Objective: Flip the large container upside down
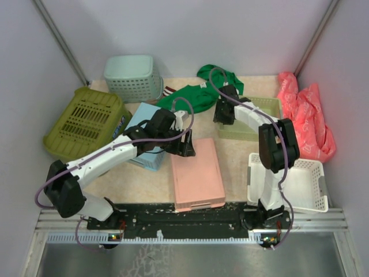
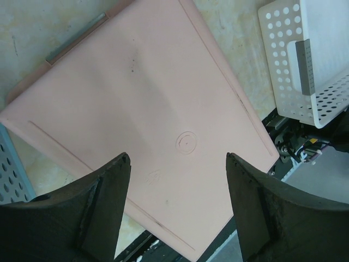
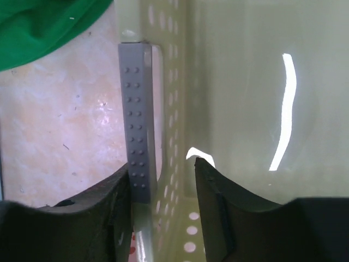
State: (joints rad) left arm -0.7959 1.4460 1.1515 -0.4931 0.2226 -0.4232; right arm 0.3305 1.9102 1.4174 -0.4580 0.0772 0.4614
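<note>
Table (image 1: 235, 158) crowded with plastic baskets, with a pink tray (image 1: 197, 173) lying flat in the middle as the reference point. The large container (image 1: 86, 121), a deep olive-green basket, sits well to the left of the pink tray and a little farther back. One slotted face is turned up toward the overhead camera, but it is not possible to tell whether that face is its underside or its inside. Neither gripper touches it. The left gripper (image 2: 177, 158) hovers just above the pink tray, fingers spread wide and holding nothing. The right gripper (image 3: 162, 166) is beyond the pink tray's far right corner, at a shallow pale green basket (image 1: 262, 109). It has one finger on each side of that basket's wall, beside a grey handle strip (image 3: 136, 109). The fingers sit close to the wall, but they do not grip it yet. Judging from this, turning the large container is not the step in hand. Unless it already lies upside down, a gripper has to reach it, take its rim and tip it over.
</note>
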